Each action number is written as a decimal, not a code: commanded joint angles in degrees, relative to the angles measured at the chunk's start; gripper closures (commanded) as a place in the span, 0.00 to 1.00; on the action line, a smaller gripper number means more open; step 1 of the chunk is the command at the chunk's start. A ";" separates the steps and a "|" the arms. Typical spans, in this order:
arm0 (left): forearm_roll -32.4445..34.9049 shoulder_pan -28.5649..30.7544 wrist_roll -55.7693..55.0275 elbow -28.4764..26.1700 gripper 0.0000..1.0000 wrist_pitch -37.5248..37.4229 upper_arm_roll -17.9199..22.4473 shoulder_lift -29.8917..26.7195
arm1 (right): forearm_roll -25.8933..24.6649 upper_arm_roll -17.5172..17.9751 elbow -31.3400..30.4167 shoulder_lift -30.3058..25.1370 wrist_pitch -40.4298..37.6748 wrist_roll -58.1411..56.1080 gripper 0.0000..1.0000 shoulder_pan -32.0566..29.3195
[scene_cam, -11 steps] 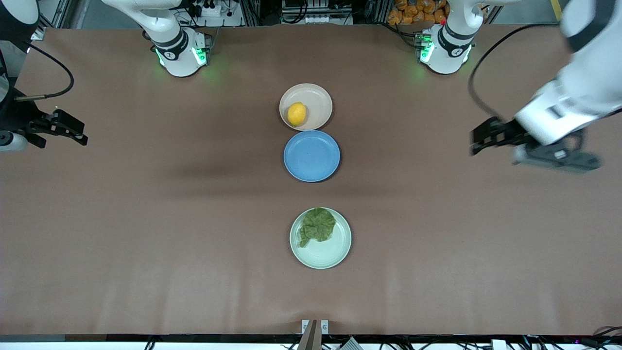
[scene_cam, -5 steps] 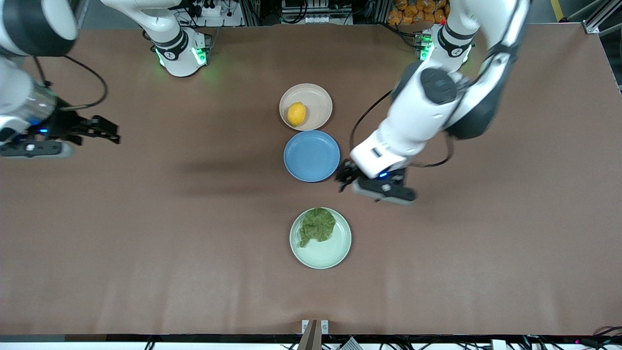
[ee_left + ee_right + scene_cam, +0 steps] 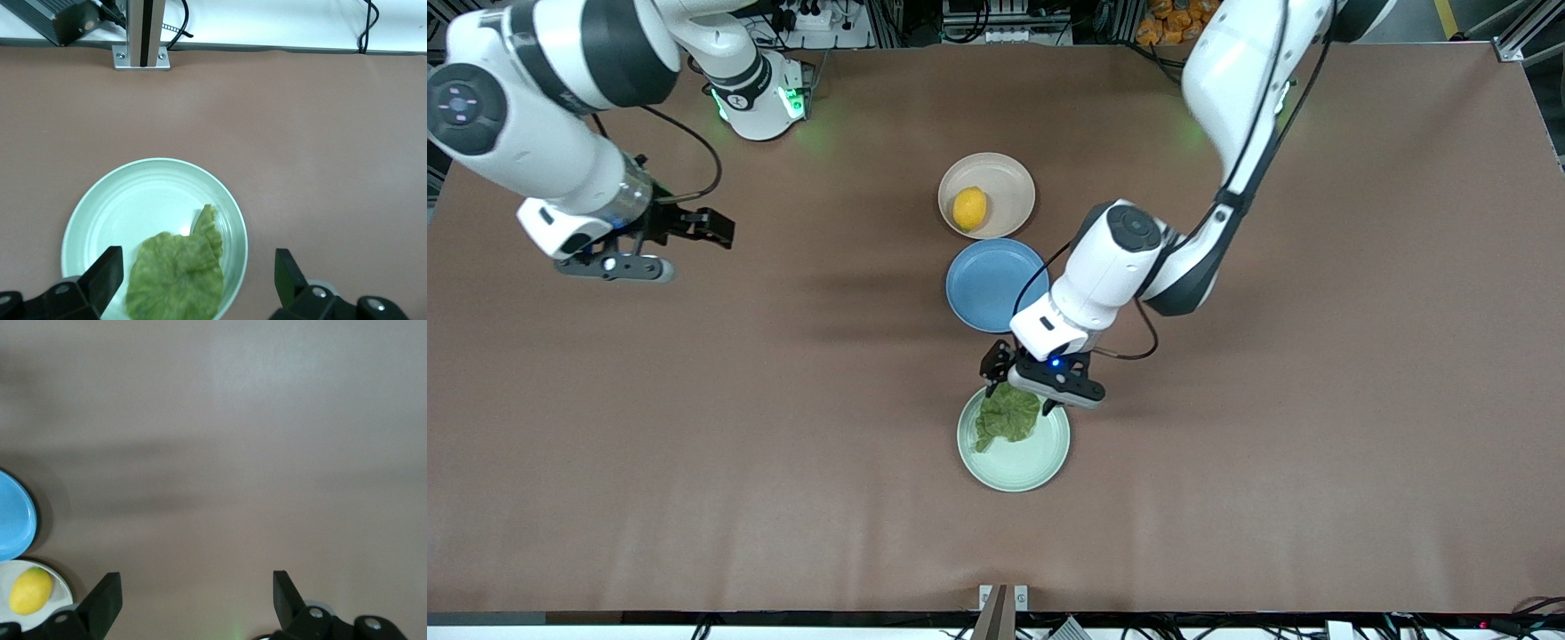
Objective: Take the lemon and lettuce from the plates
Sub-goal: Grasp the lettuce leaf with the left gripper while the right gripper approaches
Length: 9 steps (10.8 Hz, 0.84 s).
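The lettuce (image 3: 1009, 415) lies on the pale mint plate (image 3: 1032, 467), which sits mid-table toward the front-camera edge; the leaf covers the part of that plate nearest the blue plate (image 3: 996, 284). I judge it light, limp and easily torn, so I would pinch it at the thick crumpled middle rather than at a thin ruffled edge, and go low enough to catch the leaf without scraping the dish. In the left wrist view the lettuce (image 3: 177, 277) sits between my two fingers, which stand wide apart with nothing in them. The left gripper (image 3: 1027, 387) hangs over the leaf at the plate's rim; how high it is above the leaf I cannot judge well from these angles. The lemon (image 3: 969, 208) rests on the beige-pink plate (image 3: 1009, 182), the dish closest to the robot-base edge and touching or nearly touching the blue one. I expect it firm, smooth and prone to roll, so I would close across its short waist, not its pointed ends. The right gripper (image 3: 694, 227) is over bare table toward the right arm's end, well apart from the lemon (image 3: 30, 590), its jaws spread and empty.
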 commanded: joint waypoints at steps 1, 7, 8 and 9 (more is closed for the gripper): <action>-0.40 -6.42 -0.46 4.39 0.00 5.13 6.89 8.19 | 1.68 -0.37 -7.32 -4.85 0.64 5.46 0.00 3.94; 2.14 -10.84 0.34 5.45 0.00 5.56 11.93 15.23 | 5.64 -0.37 -17.87 -4.24 10.46 25.66 0.00 17.91; 2.15 -10.84 0.42 5.63 0.00 5.56 12.02 16.11 | 5.72 -0.37 -18.14 -3.80 11.96 29.17 0.00 19.59; 2.24 -10.84 0.51 5.89 0.00 5.56 12.10 16.73 | 6.68 -0.37 -18.67 -3.54 12.93 30.69 0.00 21.34</action>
